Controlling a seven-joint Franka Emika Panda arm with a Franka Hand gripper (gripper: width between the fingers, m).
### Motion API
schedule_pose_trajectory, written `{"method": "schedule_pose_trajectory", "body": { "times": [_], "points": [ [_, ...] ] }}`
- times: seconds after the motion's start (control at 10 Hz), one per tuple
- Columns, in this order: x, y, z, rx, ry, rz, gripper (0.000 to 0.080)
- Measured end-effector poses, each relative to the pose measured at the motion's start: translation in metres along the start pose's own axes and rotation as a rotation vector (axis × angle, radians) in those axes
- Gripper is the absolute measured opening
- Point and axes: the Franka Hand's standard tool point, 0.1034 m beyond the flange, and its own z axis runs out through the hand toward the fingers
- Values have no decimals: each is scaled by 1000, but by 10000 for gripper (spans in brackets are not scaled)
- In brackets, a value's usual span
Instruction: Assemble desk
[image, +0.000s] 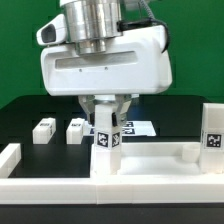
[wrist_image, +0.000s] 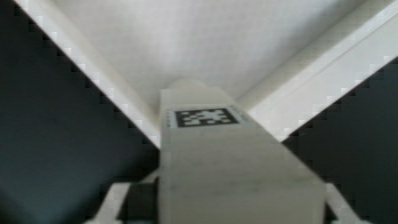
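2 legs lie on the black table in the exterior view, the outer leg and the inner leg. The gripper has its jaws closed on the upright held leg at the rim of the tabletop tray, and a corner leg stands at the exterior view's right. In the wrist view, the held leg points at a corner of the tabletop tray.

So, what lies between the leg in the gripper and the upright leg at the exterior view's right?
The tabletop's white raised rim and a small round white piece lie between the gripped leg and the upright leg; the exterior view shows it.
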Motion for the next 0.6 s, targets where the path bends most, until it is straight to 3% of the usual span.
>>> {"method": "schedule_pose_trajectory", "body": {
  "times": [0.2,0.4,0.6],
  "points": [
    [0,1,0,0,0,169,298],
    [-2,1,-1,-9,-21,535,294],
    [1,1,0,27,-49,940,293]
  ]
}}
